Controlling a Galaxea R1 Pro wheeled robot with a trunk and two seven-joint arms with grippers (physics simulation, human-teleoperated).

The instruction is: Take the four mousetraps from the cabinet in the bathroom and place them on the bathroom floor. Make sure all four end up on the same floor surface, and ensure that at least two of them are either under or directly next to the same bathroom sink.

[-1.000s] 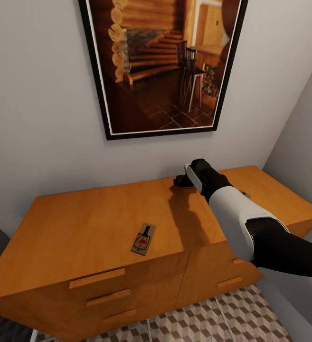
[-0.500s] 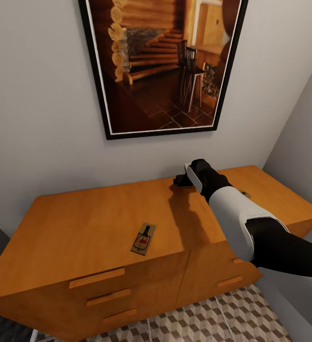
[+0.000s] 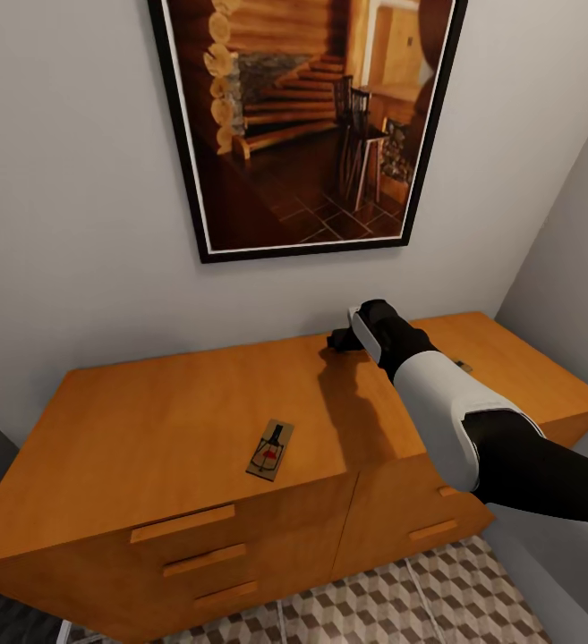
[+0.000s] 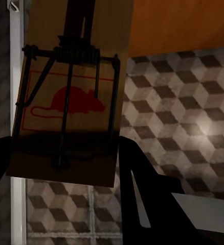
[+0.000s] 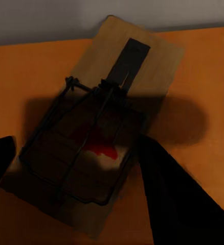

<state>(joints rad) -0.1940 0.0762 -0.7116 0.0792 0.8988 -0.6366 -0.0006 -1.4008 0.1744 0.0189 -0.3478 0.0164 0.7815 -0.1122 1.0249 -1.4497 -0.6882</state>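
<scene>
Mousetraps are your concern: one lies flat on the cabinet top near the back wall, between the fingers of your right pincer. The dark fingers flank its long edges, but you cannot tell from these pictures whether they have closed on it or merely stand alongside. Another trap hangs in your left pincer, clenched on its board edges over the patterned floor. A third rests near the cabinet's front edge, well apart from the right arm.

Expect each trap to be light and stiff: a thin wooden board that will not flex, with wire and spring standing proud on top. Take it by the board's long edges, not by the wire frame, which could shift or snap. Lying flat, it gives the fingers little height to catch, so set them low against the wood. The smooth top may let it slide when nudged, so close evenly from both sides.
</scene>
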